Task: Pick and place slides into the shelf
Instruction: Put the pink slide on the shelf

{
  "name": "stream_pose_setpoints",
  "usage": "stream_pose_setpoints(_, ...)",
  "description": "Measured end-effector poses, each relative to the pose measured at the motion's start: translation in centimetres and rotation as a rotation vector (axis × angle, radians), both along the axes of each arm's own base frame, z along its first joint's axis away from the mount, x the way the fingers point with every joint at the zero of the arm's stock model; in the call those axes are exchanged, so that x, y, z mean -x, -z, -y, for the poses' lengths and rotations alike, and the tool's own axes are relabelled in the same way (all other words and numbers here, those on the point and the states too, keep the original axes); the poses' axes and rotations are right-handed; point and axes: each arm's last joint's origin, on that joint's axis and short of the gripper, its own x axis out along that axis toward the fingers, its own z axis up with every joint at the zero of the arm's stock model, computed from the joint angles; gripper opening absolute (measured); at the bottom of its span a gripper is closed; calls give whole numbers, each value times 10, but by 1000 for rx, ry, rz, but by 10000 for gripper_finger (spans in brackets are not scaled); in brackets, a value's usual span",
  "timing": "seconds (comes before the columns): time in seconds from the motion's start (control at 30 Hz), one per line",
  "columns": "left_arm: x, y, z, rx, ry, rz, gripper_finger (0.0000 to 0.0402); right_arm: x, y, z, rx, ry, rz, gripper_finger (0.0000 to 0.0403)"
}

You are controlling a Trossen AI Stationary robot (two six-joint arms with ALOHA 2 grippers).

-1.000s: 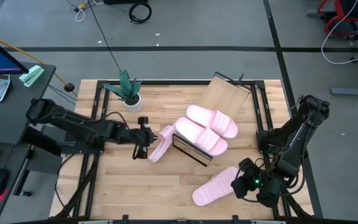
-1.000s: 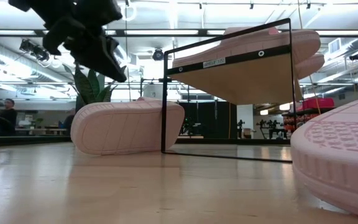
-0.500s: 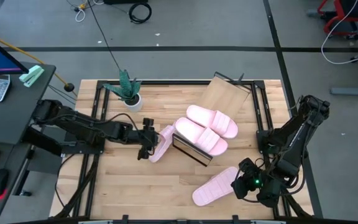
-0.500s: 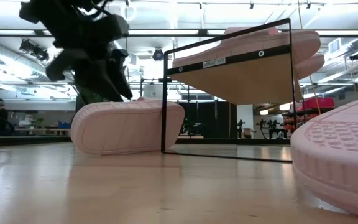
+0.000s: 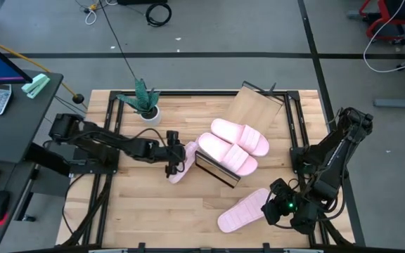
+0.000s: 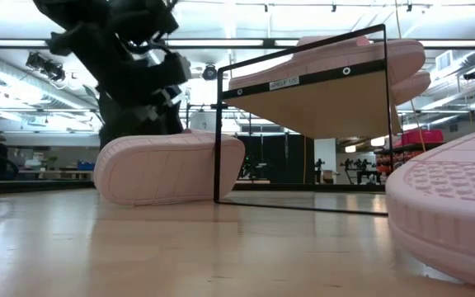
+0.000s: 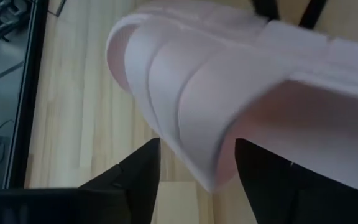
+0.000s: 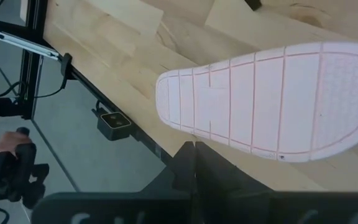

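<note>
Where the slatted light-wood tabletop [image 5: 139,204] carries the lot, we count four slides of pale pink foam, each thick-soled with rounded edges and one broad strap. Two of them [image 5: 239,135] [image 5: 227,154] lie side by side on the shelf [image 5: 259,105], a slanted light-wood board on a thin black wire frame near the table's middle. A third slide [image 5: 181,160] stands on its edge just beside the shelf's frame; in the low view its ribbed sole [image 6: 167,169] faces us. We find the left gripper [image 5: 172,154] at this slide with its fingers parted, one [image 7: 143,177] on each side of the strap's rim, not clamped. The fourth slide [image 5: 241,211] lies sole-up near the table's front edge, its tread [image 8: 272,96] cut in shallow squares and fine dots. We note the right gripper [image 5: 278,205] well above that slide's end, fingers closed together, holding nothing we can see. One potted plant [image 5: 145,104] in a white pot stands at the back left.
</note>
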Motion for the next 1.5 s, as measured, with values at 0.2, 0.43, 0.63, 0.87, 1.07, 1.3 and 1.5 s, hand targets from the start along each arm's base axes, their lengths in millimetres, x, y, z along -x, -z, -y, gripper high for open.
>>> stream_pose_setpoints(0.2, -3, 10, -7, -6, -29, -34, 148, 0, 0, 0, 0, 0, 0, 19)
stream_pose_setpoints(0.43, -2, 10, -19, 1, -109, -22, 17, 0, 0, 0, 9, 4, 9, 19)
stream_pose_setpoints(0.63, 5, 8, -20, 14, -153, -86, 13, 0, 0, 0, 13, 5, 13, 19)
stream_pose_setpoints(0.87, 13, -25, -15, 41, -200, -86, 13, 0, 0, 1, 43, -5, 23, 19)
stream_pose_setpoints(1.07, 22, -75, -16, 82, -256, -18, 13, 0, 0, 3, 76, 4, 34, 19)
stream_pose_setpoints(1.3, 40, -138, -20, 11, -313, -3, 13, -1, 0, 6, 117, 18, 57, 19)
stream_pose_setpoints(1.5, 47, -190, -24, 12, -372, 121, 13, -3, 0, 8, 143, 28, 72, 19)
